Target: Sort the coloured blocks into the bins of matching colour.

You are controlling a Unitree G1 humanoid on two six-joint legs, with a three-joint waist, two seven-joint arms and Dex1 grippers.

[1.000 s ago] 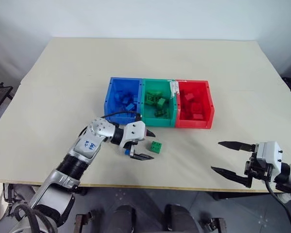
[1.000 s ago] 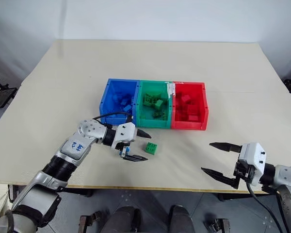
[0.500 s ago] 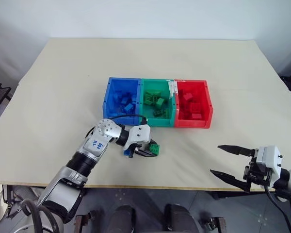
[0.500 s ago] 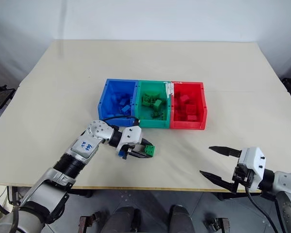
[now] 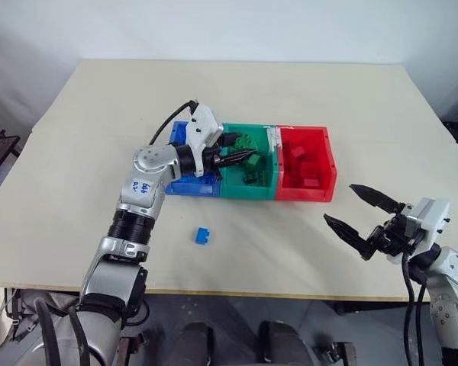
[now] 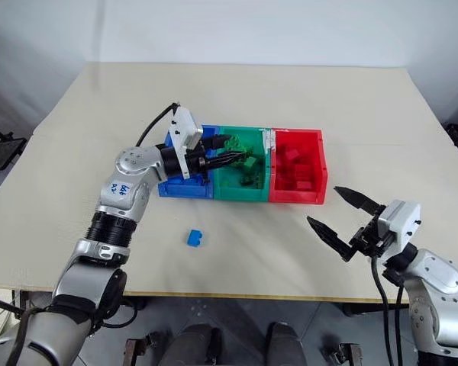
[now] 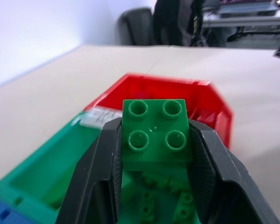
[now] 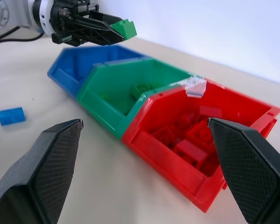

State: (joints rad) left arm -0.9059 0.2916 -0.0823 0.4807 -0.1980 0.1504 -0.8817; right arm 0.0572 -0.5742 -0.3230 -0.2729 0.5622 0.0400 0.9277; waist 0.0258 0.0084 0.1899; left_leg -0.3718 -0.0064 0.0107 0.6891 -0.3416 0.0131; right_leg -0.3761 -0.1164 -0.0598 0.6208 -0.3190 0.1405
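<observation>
My left gripper (image 5: 243,149) is shut on a green block (image 7: 155,130) and holds it in the air over the near left part of the green bin (image 5: 248,191). The blue bin (image 5: 189,187) and the red bin (image 5: 305,192) join the green one on either side, and each bin holds blocks of its own colour. One blue block (image 5: 203,236) lies loose on the table in front of the blue bin. My right gripper (image 5: 340,203) hovers open over the table's front right, apart from everything.
The bins stand mid-table on a large beige table (image 5: 99,137), with bare surface all around them. A strip of white tape (image 5: 273,139) sits on the rim between the green and red bins. The table's front edge runs well in front of the blue block.
My left gripper shut on the green block on the table, then rose and swung forward over the green bin. The blue block stayed put. My right gripper turned and shifted slightly inward.
</observation>
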